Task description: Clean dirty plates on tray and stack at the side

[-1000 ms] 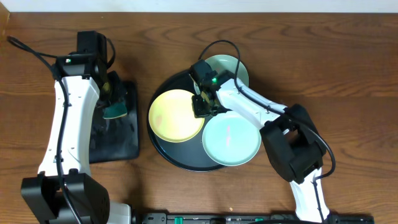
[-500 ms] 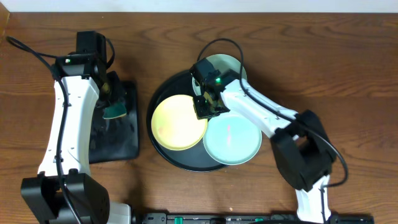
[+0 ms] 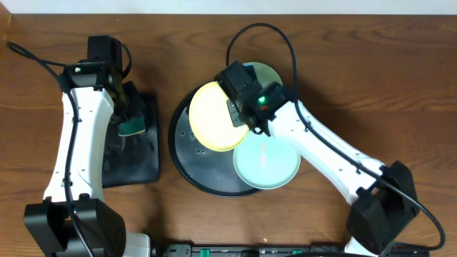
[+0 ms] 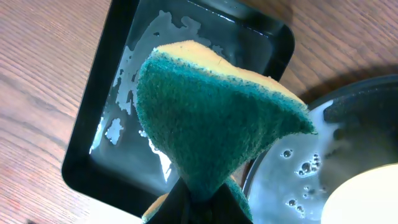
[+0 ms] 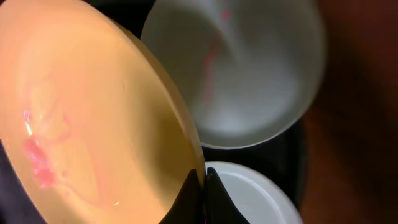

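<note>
First, overhead: right gripper [image 3: 246, 118] clamped the yellow plate [image 3: 213, 114] by its rim over the tray [image 3: 187, 163]; two turquoise plates [image 3: 265, 163] lay on the tray; left wrist: left gripper [image 4: 191, 196] pinched the green sponge [image 4: 211, 118] above the rectangular tray [image 4: 102, 121]; right wrist: pink smears showed on the yellow plate.

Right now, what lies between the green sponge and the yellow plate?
From sponge to yellow plate, the overhead view shows the rectangular tray's edge, a strip of bare wooden table, then the round tray's rim and wet floor.
</note>
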You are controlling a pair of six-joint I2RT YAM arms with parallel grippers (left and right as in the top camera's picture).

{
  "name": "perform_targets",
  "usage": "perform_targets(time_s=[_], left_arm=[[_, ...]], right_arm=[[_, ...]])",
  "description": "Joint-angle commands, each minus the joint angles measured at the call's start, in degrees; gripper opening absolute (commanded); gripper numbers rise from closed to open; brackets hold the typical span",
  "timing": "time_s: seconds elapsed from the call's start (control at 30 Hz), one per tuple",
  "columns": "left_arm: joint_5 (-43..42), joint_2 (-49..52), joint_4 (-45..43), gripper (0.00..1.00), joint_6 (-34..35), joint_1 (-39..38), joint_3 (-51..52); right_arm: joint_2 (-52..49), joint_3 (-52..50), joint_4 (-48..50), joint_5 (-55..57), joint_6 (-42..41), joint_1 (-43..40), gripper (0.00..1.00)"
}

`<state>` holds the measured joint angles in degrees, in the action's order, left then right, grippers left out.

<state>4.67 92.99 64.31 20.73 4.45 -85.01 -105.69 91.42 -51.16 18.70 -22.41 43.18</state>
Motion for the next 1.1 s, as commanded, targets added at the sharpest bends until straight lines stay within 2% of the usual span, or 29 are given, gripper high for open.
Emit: perform_targets(time_s=[0.0, 0.23, 0.6, 0.83, 1.07], left_arm=[[0.5, -0.5, 0.1, 0.07, -0.8, 0.3, -1.2], [0.5, -0.5, 0.1, 0.08, -0.8, 0.3, -1.2], [0.5, -0.5, 0.1, 0.08, -0.8, 0.3, -1.2], [0.5, -0.5, 0.2, 0.07, -0.8, 0.3, -1.2], [0.5, -0.5, 0.2, 0.07, -0.8, 0.3, -1.2]], right_arm=[[2.3, 0.1, 0.2, 14.9, 1.9, 3.5, 0.01], [2.5, 0.1, 0.8, 35.7, 4.7, 12.4, 0.01], [2.5, 0.1, 3.0, 57.0, 6.1, 20.7, 0.01], [3.5, 0.1, 6.9, 60.4, 10.5, 22.9, 0.01], [4.5, 0.1, 7.5, 60.3, 10.5, 22.9, 0.01]])
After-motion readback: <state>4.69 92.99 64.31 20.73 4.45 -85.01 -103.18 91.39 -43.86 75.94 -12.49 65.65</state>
